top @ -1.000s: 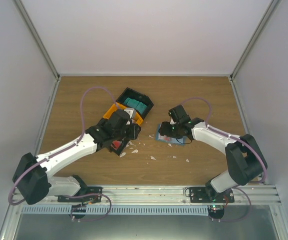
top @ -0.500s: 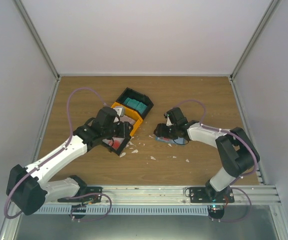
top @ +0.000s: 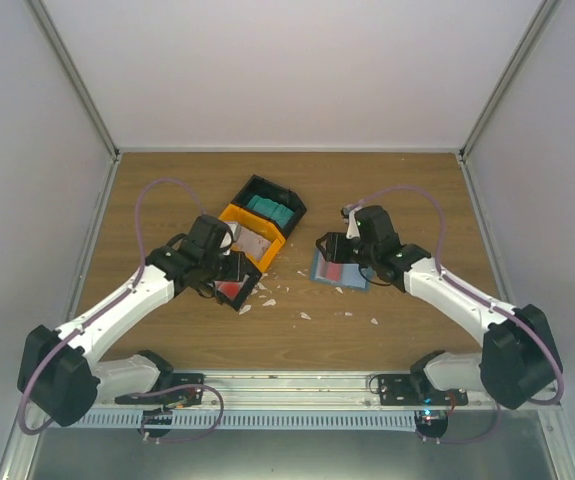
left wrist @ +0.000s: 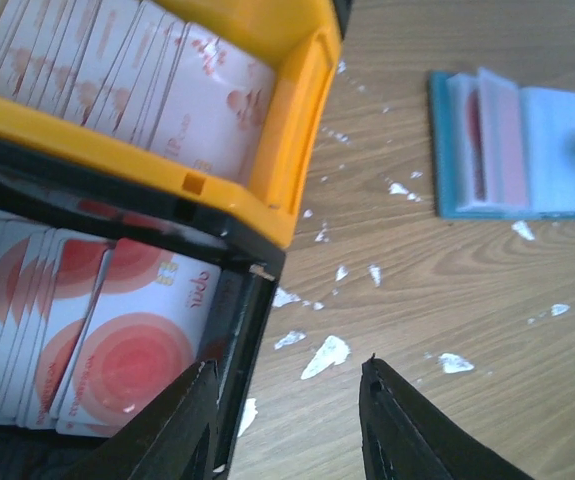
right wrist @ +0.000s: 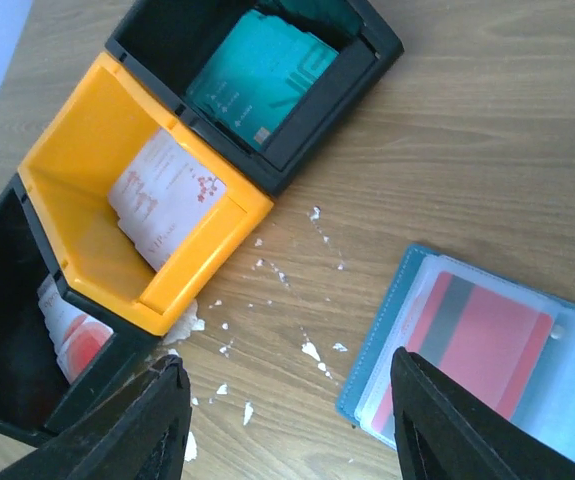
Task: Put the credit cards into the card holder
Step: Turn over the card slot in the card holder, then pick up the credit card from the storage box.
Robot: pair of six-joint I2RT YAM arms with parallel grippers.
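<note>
The credit cards stand in stacks inside a three-compartment bin (top: 235,213): teal ones (right wrist: 262,75) at the far end, whitish ones with red marks (left wrist: 197,110) in the orange middle, and white ones with red circles (left wrist: 117,340) in the near black part. The slate-blue card holder (top: 339,270) lies open on the table, right of the bin, with a red card (right wrist: 482,345) behind its clear sleeve. My left gripper (left wrist: 287,425) is open and empty over the bin's near corner. My right gripper (right wrist: 297,425) hangs open and empty between bin and holder.
Small white scraps (top: 305,316) litter the wood between the bin and the card holder and toward the front. White walls close off the table's left, right and far sides. The metal rail (top: 297,385) with both arm bases runs along the near edge.
My right gripper has lifted off the card holder, leaving it open with the red card showing. My left arm has swung a little leftward over the bin.
</note>
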